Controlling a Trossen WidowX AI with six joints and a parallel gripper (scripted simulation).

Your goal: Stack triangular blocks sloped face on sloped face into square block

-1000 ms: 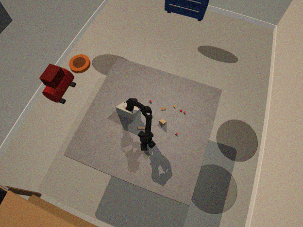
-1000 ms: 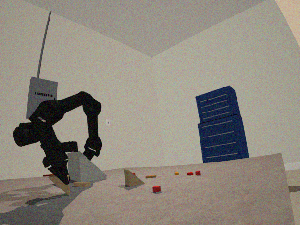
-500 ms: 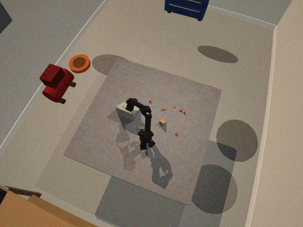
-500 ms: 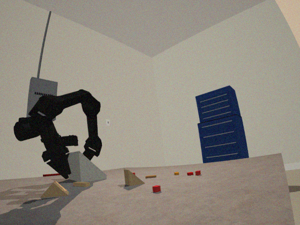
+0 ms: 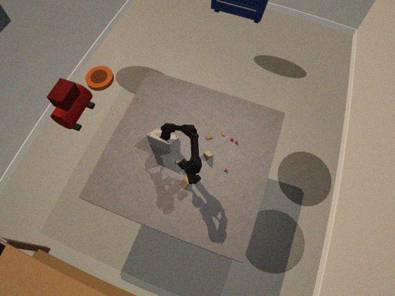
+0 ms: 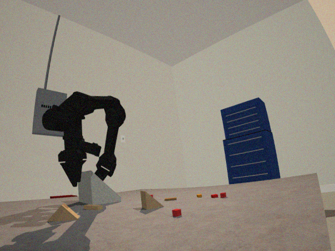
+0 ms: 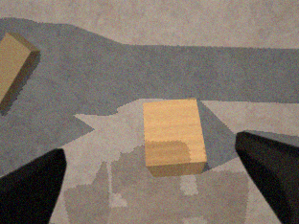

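Note:
A tan triangular block [image 5: 184,183] [image 6: 62,214] [image 7: 173,126] lies on the table, its ridge up and its long face seemingly down. The other triangular block [image 5: 208,155] [image 6: 150,201] stands apart from it, upright on a square face, with its slope descending to the right in the exterior view. My gripper [image 6: 75,185] [image 7: 151,147] is open and empty, pointing down above the first block. In the wrist view that block lies between the widely spread fingertips, lower than them and touching neither. In the top view the arm hides the fingertips' exact place.
A flat wooden piece [image 5: 177,162] [image 6: 93,207] [image 7: 11,62] lies near the first block, toward the grey base [image 6: 98,189]. A red cube [image 5: 225,170] [image 6: 176,212] lies beyond the upright block. Another wooden piece [image 5: 209,137] [image 6: 170,199], an orange piece [image 5: 223,134] [image 6: 198,196] and more red cubes lie farther off.

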